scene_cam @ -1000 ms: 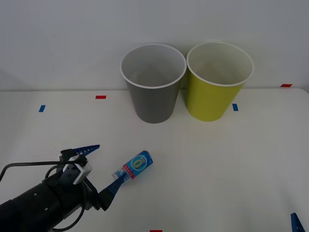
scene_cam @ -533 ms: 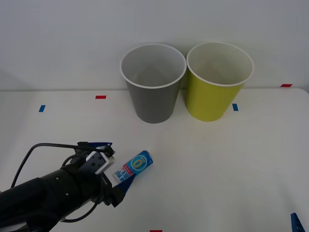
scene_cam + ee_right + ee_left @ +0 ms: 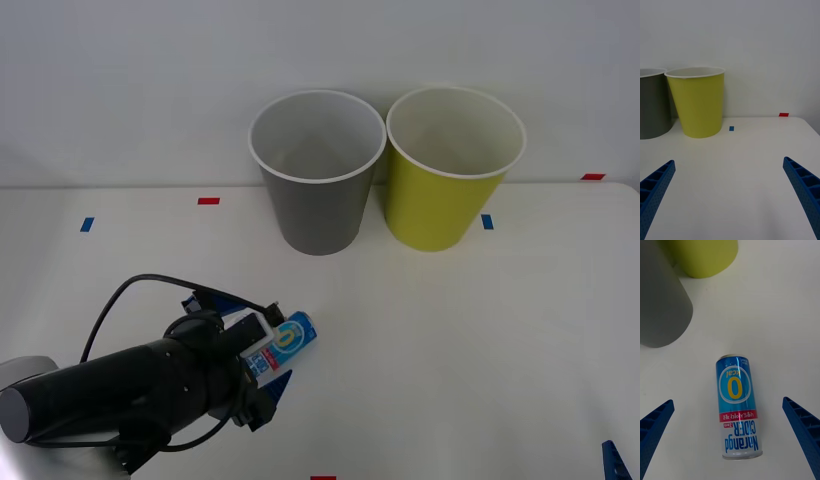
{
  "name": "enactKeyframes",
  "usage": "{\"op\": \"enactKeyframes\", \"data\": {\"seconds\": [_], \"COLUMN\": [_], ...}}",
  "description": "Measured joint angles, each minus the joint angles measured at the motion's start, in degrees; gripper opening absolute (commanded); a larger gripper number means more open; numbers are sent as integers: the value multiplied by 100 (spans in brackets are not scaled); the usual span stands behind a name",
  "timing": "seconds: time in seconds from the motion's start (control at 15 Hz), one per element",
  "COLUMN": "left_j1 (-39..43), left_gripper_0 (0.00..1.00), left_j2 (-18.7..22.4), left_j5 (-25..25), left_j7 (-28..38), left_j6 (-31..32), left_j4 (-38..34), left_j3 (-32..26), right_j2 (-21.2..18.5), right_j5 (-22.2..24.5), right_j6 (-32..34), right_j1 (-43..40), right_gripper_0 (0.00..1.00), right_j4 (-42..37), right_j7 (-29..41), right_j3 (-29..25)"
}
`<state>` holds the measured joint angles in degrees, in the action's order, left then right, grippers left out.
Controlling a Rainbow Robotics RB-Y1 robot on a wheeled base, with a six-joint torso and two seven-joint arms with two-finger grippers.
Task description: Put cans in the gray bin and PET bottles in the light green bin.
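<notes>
- can [image 3: 289, 339] lying on its side on the white bench [image 3: 480, 330], near-left area, well apart from both bins; bottom end points far-right toward the bins
- left tool [image 3: 256, 352] right over the can, fingers spread wide, one on each side of it, not touching; in the left wrist view the can [image 3: 737, 406] sits between the two blue fingers [image 3: 655, 423]
- gray bin [image 3: 318, 170] upright at the far edge, light green bin [image 3: 453, 165] just beside it on the right
- right tool [image 3: 730, 195] open over bare bench at near right, holding nothing
</notes>
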<state>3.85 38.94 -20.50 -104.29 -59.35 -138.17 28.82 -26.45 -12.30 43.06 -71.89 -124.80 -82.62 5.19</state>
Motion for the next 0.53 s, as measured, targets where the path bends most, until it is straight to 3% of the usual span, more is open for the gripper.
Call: {"op": "enactKeyframes", "data": {"seconds": [0.2,0.53], "left_j1": [-251,-540], "left_gripper_0": [100,100], "left_j2": [-203,-690], "left_j5": [35,42], "left_j7": [3,-2], "left_j6": [-728,-1430], "left_j4": [4,7], "left_j3": [9,43], "right_j2": [0,0], "right_j5": [0,0], "right_j6": [0,0], "right_j1": [0,0], "right_gripper_0": [100,100], "right_j4": [0,0], "right_j7": [0,0], "right_j3": [0,0]}}
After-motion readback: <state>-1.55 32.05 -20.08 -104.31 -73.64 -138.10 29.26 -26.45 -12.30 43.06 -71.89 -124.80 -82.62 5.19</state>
